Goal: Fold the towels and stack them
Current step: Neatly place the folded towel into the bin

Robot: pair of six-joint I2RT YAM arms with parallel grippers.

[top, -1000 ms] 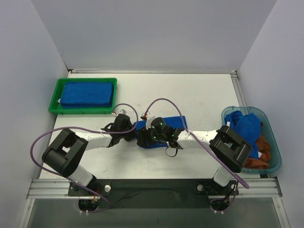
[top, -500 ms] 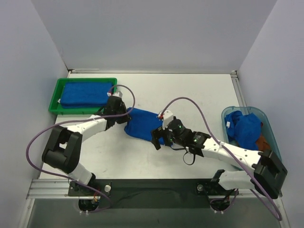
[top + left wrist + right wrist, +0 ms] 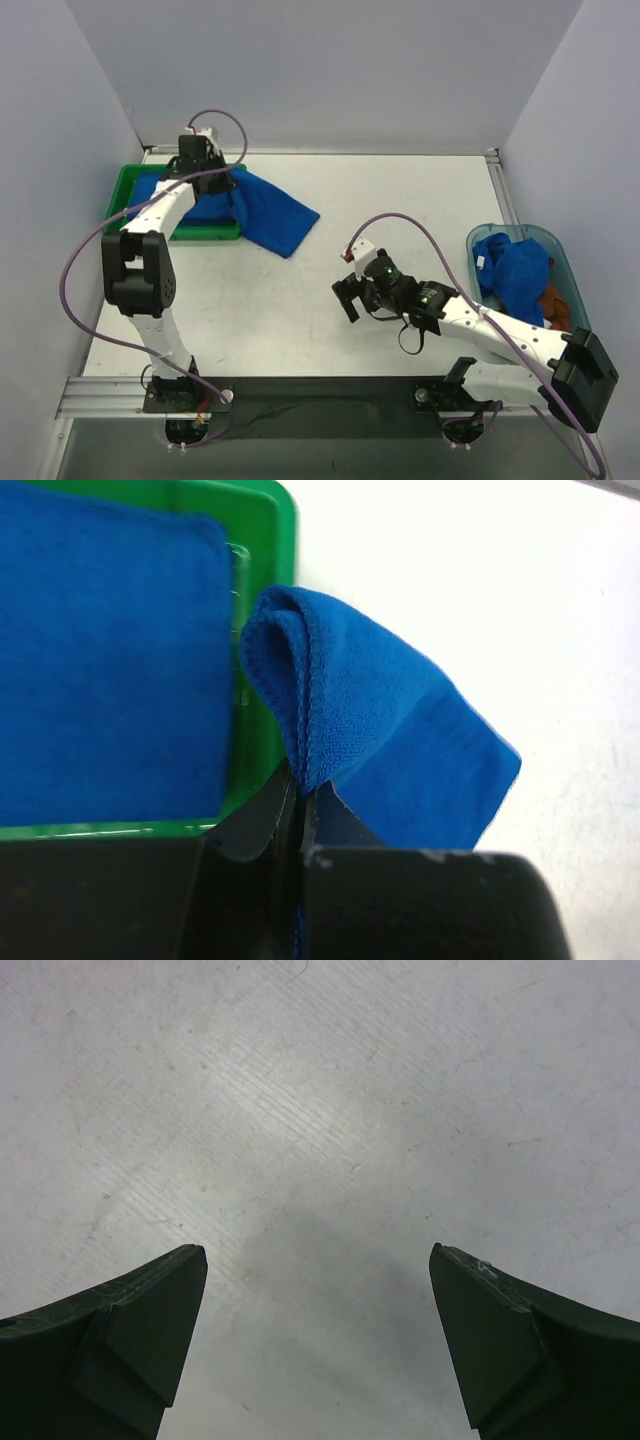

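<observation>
The left claw [image 3: 298, 802] is pinching the carried towel [image 3: 272, 212], a folded royal blue cloth, by its doubled edge. Its jaws are clamped tight on the fabric, most likely so that the layers are not sliding apart in transit. It is holding that edge right at the right rim of the green tray [image 3: 113, 222], because the stacked towel [image 3: 100, 660] is lying flat inside as the base of the pile and this one belongs on top of it. The rest of the carried towel is trailing down and to the right, out over the bench [image 3: 420, 195]. From above I can see that its far corner is resting on the surface.

The right claw [image 3: 347, 298] is standing wide open with nothing between its fingers, hovering low over a bare patch near the middle of the bench, well apart from the tray. That is probably keeping it out of the left arm's way.

The loose towels [image 3: 515, 268], blue with a rust-brown one beneath, are waiting crumpled in the teal bin [image 3: 578, 322] at the right edge, near the right arm's base.
</observation>
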